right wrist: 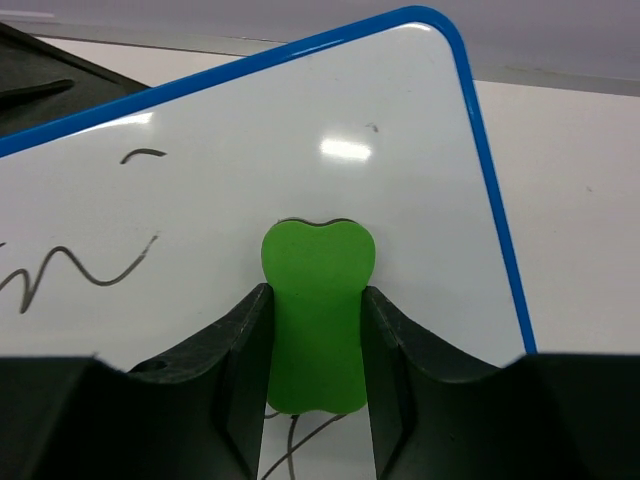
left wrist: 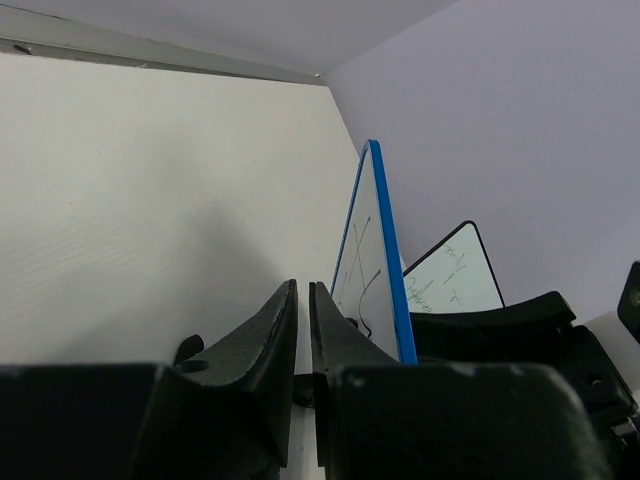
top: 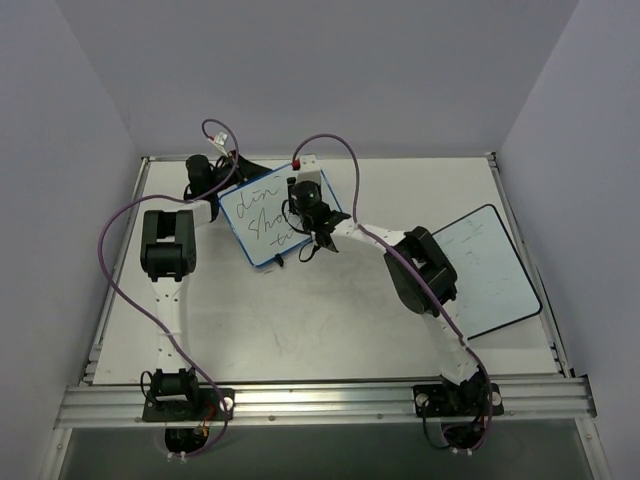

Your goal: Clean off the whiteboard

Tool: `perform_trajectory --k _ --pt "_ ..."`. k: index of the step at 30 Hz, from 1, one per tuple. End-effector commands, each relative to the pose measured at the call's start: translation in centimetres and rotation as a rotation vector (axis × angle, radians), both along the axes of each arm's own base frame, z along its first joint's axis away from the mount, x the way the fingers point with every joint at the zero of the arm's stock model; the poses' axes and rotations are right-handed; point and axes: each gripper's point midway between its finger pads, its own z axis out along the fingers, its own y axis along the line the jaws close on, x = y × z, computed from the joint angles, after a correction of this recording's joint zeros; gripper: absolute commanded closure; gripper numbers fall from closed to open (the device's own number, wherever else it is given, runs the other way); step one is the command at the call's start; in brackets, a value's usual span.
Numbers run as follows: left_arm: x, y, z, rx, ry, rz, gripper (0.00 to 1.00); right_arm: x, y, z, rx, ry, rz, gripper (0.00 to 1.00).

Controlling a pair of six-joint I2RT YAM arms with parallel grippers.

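Only the top view showed the whole whiteboard [top: 255, 215]. It stood on the far half of the white table [top: 300, 320], left of the middle, with black handwriting across its face and one arm at each side.

Only the right wrist view showed the tool. The right gripper [right wrist: 317, 292] was clamped on a green eraser [right wrist: 317, 255], smooth and peanut-shaped. The eraser's end was against the whiteboard's glossy face near a rounded blue corner, with pen strokes to its left and below it.

From the left wrist the whiteboard appeared almost edge-on, a thin blue strip just right of the left gripper [left wrist: 303, 330]. Its black fingers were almost together, with only a thin slit between them. Whether they pinched anything I could not tell.

A black-framed board [top: 490, 270] lay well to the right of the whiteboard. On the whiteboard's near side lay a wide stretch of matte table.
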Motion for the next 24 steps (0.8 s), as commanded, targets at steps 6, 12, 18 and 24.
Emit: perform_trajectory --k 6,12,18,24 --pt "0.1 -0.5 2.3 -0.003 -0.115 -0.030 0.82 0.0 -6.1 -2.1 -0.088 0.026 -0.143 0.96" --pt "0.1 -0.6 2.2 -0.002 -0.115 -0.031 0.82 -0.2 -6.4 -2.5 -0.075 0.029 -0.141 0.96" --pt "0.1 -0.5 2.3 -0.001 -0.119 -0.030 0.83 -1.0 -3.8 -2.1 -0.075 0.006 -0.091 0.96" --pt "0.0 -0.6 2.2 0.000 -0.121 -0.034 0.83 -2.5 0.0 -2.2 -0.062 -0.003 -0.012 0.95"
